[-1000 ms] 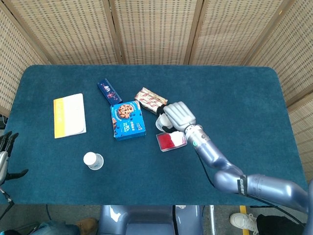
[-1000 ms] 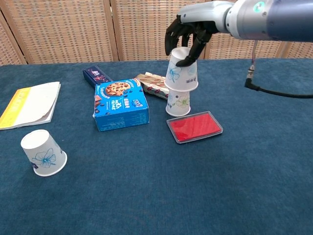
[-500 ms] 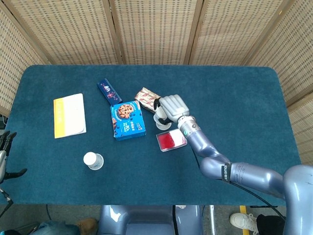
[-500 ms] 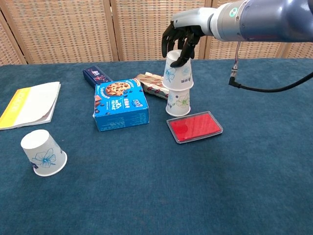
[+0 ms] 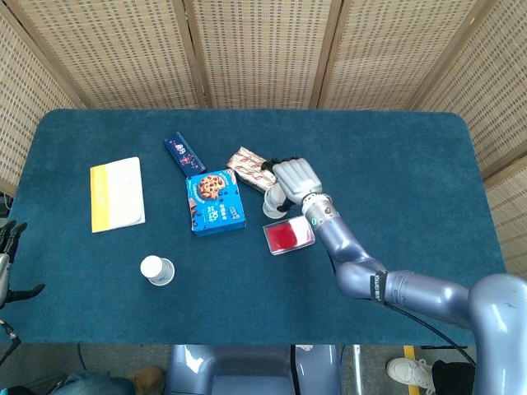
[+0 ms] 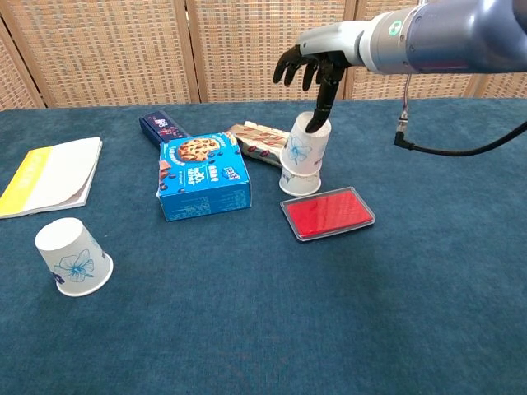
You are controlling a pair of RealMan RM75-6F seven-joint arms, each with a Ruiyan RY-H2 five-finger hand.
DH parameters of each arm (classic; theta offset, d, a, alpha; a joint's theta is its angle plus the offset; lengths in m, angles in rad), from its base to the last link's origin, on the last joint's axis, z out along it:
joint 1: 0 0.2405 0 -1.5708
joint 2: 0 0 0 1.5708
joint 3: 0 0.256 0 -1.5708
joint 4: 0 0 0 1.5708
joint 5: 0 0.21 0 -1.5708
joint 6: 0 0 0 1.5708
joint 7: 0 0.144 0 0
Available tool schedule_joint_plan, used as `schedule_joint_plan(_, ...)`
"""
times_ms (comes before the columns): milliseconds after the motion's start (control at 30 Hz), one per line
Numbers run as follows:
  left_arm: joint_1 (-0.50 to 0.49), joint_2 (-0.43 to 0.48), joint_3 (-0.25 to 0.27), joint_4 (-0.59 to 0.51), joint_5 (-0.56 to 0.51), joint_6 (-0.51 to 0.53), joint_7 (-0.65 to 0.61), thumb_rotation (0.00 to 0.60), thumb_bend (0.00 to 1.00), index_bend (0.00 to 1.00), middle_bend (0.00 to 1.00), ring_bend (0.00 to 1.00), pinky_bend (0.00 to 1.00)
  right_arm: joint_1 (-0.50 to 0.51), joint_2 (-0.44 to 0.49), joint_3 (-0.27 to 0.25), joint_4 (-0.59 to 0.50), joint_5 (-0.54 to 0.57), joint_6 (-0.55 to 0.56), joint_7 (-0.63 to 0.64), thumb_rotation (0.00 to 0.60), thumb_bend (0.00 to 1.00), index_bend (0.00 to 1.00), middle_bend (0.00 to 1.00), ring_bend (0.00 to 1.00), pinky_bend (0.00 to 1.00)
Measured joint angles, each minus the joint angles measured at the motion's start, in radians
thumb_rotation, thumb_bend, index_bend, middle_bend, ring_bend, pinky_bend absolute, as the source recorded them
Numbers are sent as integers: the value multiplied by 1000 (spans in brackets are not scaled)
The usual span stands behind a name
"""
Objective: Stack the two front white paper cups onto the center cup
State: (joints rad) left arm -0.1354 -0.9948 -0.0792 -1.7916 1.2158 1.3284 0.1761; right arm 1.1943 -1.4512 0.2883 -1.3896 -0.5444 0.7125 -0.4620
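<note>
Two white paper cups with blue flower prints stand upside down, nested as one stack (image 6: 303, 156) at the table's middle; in the head view the stack (image 5: 274, 205) is half hidden under my hand. My right hand (image 6: 317, 70) hovers above it with its fingers spread, one fingertip (image 6: 311, 123) touching the top cup's base. It grips nothing. A third white cup (image 6: 72, 257) stands upside down alone at the front left, also seen from above (image 5: 156, 270). My left hand (image 5: 6, 257) hangs off the table's left front edge, fingers apart and holding nothing.
A blue cookie box (image 6: 202, 174) lies just left of the stack, with a striped snack packet (image 6: 257, 141) and a dark blue bar (image 6: 160, 127) behind it. A red flat case (image 6: 328, 212) lies right in front of the stack. A yellow-edged booklet (image 6: 51, 174) sits far left.
The upper cup, gripped and tilted above the center cup before, now sits pushed down over it. My right hand has let go and spread its fingers, one fingertip staying on top.
</note>
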Motion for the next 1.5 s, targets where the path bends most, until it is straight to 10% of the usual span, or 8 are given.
schedule_joint_plan(533, 2, -13, 15, 13, 57, 19, -7, 600, 0, 0, 0, 0, 0, -125, 125, -54, -145, -278, 118, 97, 600, 0, 0, 0, 0, 0)
schedule_joint_plan(900, -87, -84, 35, 153, 262, -36, -35, 600, 0, 0, 0, 0, 21, -458, 187, -292, -46, -822, 516, 277, 600, 0, 0, 0, 0, 0)
schedule_joint_plan(1500, -333, -218, 116, 430, 626, -122, -272, 600, 0, 163, 78, 166, 266, -860, 252, -428, -193, -976, 848, 255, 600, 0, 0, 0, 0, 0)
